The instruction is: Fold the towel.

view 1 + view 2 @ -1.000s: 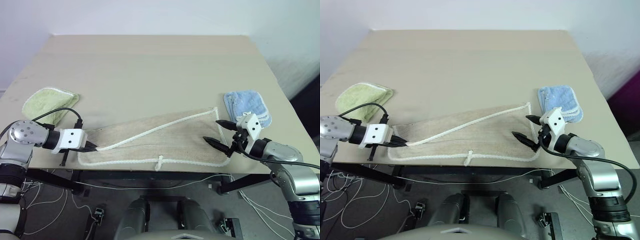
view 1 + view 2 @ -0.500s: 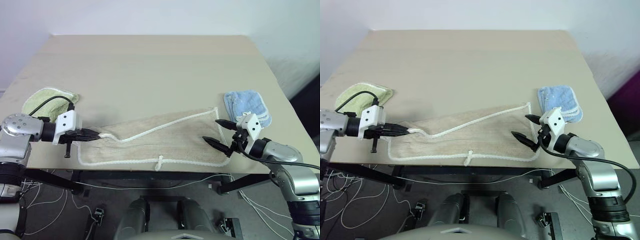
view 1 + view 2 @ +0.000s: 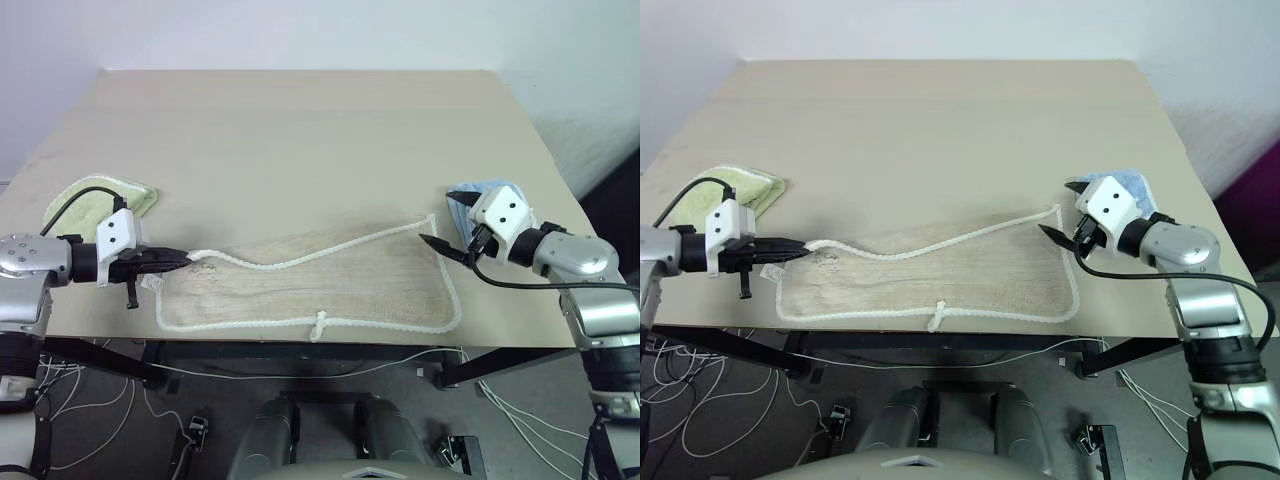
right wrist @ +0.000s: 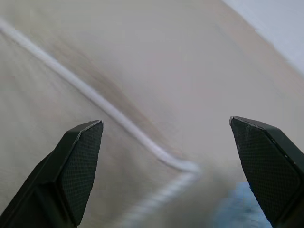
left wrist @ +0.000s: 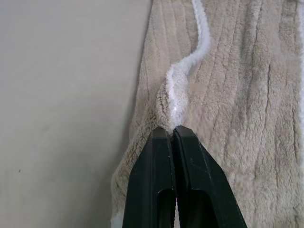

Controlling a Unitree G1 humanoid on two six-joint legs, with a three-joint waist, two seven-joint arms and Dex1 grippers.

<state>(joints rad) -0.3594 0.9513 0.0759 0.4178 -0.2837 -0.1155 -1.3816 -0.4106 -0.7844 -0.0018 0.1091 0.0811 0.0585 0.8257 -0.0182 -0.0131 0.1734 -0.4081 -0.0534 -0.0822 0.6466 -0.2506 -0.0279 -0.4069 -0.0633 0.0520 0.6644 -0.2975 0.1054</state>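
The beige towel with white corded edging lies along the table's near edge, its small white loop at the front. My left gripper is shut on the towel's left corner. The left wrist view shows the white cord pinched between the tips of my left gripper. From there a wavy cord edge runs across to the far right corner. My right gripper stands open just beside that corner, above the table. In the right wrist view, the towel and its cord lie below the right gripper.
A small light-green cloth lies at the left edge, behind my left arm. A small light-blue cloth sits at the right, partly hidden by my right hand. The tan table stretches bare beyond the towel.
My left gripper drew the towel's corner up and a little toward the far side, leaving the cord edge wavy. My right gripper, open throughout, rose slightly, moving from the middle of the towel's right edge to just beside the far right corner.
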